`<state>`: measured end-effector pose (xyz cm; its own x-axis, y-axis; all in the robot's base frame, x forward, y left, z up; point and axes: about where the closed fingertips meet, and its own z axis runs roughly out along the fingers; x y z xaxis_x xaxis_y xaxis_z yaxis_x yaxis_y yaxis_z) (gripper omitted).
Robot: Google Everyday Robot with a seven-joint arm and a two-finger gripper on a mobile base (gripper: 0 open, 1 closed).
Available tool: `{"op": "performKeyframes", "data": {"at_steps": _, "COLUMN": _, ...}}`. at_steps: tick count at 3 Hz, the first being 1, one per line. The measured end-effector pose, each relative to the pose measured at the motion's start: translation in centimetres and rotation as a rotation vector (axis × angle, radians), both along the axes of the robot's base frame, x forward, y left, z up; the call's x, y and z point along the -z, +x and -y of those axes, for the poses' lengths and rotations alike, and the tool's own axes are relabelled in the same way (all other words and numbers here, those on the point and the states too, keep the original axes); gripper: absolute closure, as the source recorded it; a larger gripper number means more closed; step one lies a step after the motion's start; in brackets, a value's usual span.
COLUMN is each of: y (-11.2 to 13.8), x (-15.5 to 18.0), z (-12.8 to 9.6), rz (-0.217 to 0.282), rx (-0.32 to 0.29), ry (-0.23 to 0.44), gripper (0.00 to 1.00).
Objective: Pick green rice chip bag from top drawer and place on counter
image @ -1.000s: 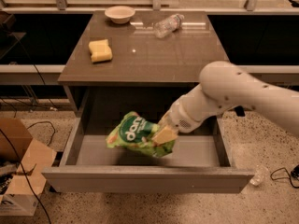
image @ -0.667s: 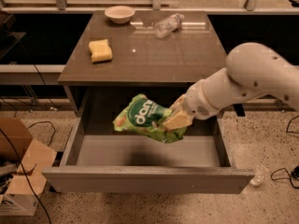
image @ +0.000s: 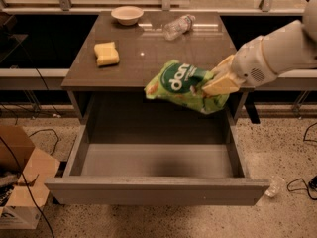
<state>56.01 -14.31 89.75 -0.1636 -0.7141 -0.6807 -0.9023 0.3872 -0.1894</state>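
Nearest the camera, the top drawer (image: 153, 190) is standing pulled out, its flat front panel running across the bottom of the view and its grey floor lying open to the camera. To its left a cardboard box (image: 20, 182) is sitting on the speckled floor, and to its right a small clear cup (image: 274, 186) is resting there too.

Above the back of the drawer, the green rice chip bag (image: 185, 86) is hanging in the air, overlapping the front edge of the surface (image: 148, 53) in this view. Its long axis is running roughly left to right and tilting slightly. The free end is pointing left, and the dark green logo circle is facing up toward the camera. The claw (image: 220, 81) is reaching in from the right on a white arm, and its tan fingers (image: 223, 86) are pinching the bag's right end, closed tight on it.

Farther back, a yellow sponge (image: 106, 53) is lying on the left part of the surface. A clear plastic bottle (image: 178, 26) is lying on its side near the far edge, and a pale bowl (image: 127, 15) is sitting left of the bottle at the back.
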Motion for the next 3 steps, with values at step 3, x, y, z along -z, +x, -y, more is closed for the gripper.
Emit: {"op": "performKeyframes", "data": {"at_steps": 3, "y": 9.5, "x": -4.5, "z": -0.5, "rz": 0.087, "rx": 0.024, "ry": -0.017, "gripper": 0.82}}
